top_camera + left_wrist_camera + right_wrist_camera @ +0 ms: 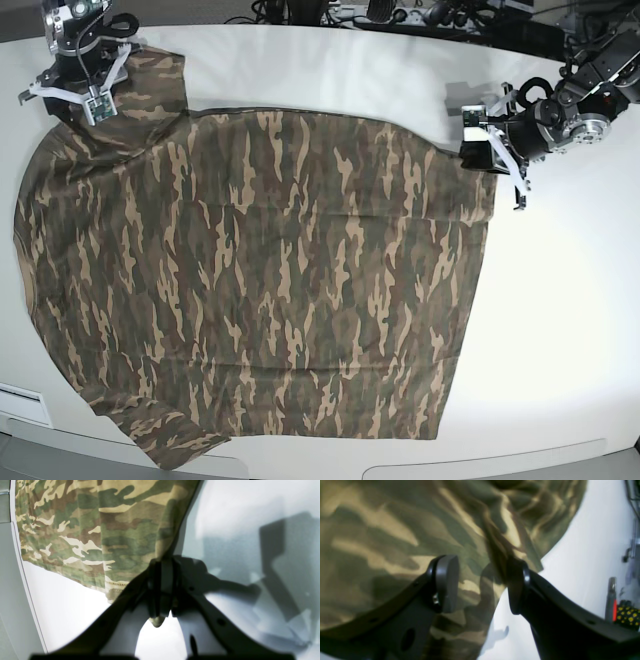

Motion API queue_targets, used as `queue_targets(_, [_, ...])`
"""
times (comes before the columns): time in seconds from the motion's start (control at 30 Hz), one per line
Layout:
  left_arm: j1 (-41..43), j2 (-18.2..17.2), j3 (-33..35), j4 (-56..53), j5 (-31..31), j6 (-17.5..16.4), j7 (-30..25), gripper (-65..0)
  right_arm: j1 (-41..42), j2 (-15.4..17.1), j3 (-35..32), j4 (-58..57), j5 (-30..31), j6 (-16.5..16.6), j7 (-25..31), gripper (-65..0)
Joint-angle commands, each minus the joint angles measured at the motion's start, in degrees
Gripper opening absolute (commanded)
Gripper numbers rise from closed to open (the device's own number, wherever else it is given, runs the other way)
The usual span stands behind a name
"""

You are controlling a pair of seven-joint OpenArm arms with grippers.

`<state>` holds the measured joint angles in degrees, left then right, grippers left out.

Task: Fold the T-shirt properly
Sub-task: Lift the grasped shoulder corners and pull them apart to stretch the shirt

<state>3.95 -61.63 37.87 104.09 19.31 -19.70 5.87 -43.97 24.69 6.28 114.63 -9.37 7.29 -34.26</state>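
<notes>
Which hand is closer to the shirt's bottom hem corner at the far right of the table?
Left. The left hand sits right at that corner of the T-shirt, shut on its edge. The right hand is at the opposite far end, open over a sleeve.

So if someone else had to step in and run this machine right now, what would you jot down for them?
Left gripper: shut on the T-shirt, pinching a corner at its far edge.
Right gripper: open, jaws either side of a ridge of cloth at the shirt's other far corner, not yet closed.
T-shirt: spread mostly flat across the white table, a sleeve sticking out near the front edge.
Done: shirt laid out, one corner gripped.
Left: close the right gripper, then probably make every fold; none is visible yet.
</notes>
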Motion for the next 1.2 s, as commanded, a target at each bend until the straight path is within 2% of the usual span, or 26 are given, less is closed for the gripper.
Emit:
queue_targets(0.0, [0.02, -1.09, 0.00, -0.15, -0.04, -1.90, 1.70, -65.0, -0.20, 0.44, 0.20, -0.50, 0.44, 0.70, -1.36, -31.6])
queue_targets(0.1, [0.00, -1.09, 0.00, -0.15, -0.04, -1.90, 1.70, -65.0, 0.04, 0.59, 0.20, -0.76, 0.46, 0.72, -1.29, -32.5])
queue_targets(0.17, [0.02, -1.09, 0.00, -0.15, -0.04, -1.88, 1.68, -65.0, 0.02, 0.87, 0.20, -0.76, 0.42, 0.68, -1.33, -36.1])
queue_targets(0.27, [0.00, -1.09, 0.00, -0.15, -0.04, -1.90, 1.68, -65.0, 0.02, 0.90, 0.20, -0.74, 0.37, -0.02, -1.57, -52.2])
queue_targets(0.3, [0.00, -1.09, 0.00, -0.15, -0.04, -1.88, 1.68, -65.0, 0.02, 0.90, 0.20, -0.63, 0.37, -0.13, -1.97, -53.4])
queue_targets(0.37, [0.00, -1.09, 0.00, -0.15, -0.04, -1.90, 1.70, -65.0, 0.00, 0.90, 0.20, 0.46, 0.35, -0.17, -3.43, -51.0])
queue_targets(0.4, [0.00, -1.09, 0.00, -0.15, -0.04, -1.90, 1.70, -65.0, 0.00, 0.90, 0.20, 1.42, 0.37, -0.20, -4.59, -47.4])
queue_targets(0.5, [0.02, -1.09, 0.00, -0.15, -0.04, -1.88, 1.70, -65.0, -0.09, 0.87, 0.20, 4.92, 0.39, -0.50, -6.56, -29.8])
queue_targets(0.57, [0.00, -1.09, 0.00, -0.15, -0.02, -1.90, 1.70, -65.0, -0.35, 0.90, 0.20, 7.23, 0.15, -1.99, -6.80, -25.1])
queue_targets(0.67, [0.02, -1.09, 0.00, -0.15, -0.04, -1.90, 1.70, -65.0, -0.31, 0.90, 0.20, 9.25, -1.88, -3.32, -6.95, -25.1])
queue_targets(0.87, [0.00, -1.09, 0.00, -0.15, -0.04, -1.90, 1.68, -65.0, -0.28, 1.25, 0.28, 8.96, -3.78, -3.65, -5.40, -25.1])
queue_targets(0.97, [0.00, -1.09, 0.00, -0.15, -0.04, -1.90, 1.68, -65.0, -0.11, 2.32, 0.50, 8.96, -5.33, -5.11, -4.79, -25.1])
queue_targets(1.1, [0.02, -1.09, 0.00, -0.15, -0.04, -1.90, 1.70, -65.0, -0.13, 3.13, 2.51, 8.96, -5.38, -5.16, -4.11, -25.2])
queue_targets(1.17, [0.00, -1.09, 0.00, -0.15, -0.04, -1.88, 1.68, -65.0, -0.13, 3.13, 4.04, 8.96, -2.93, -3.74, -4.11, -25.9])
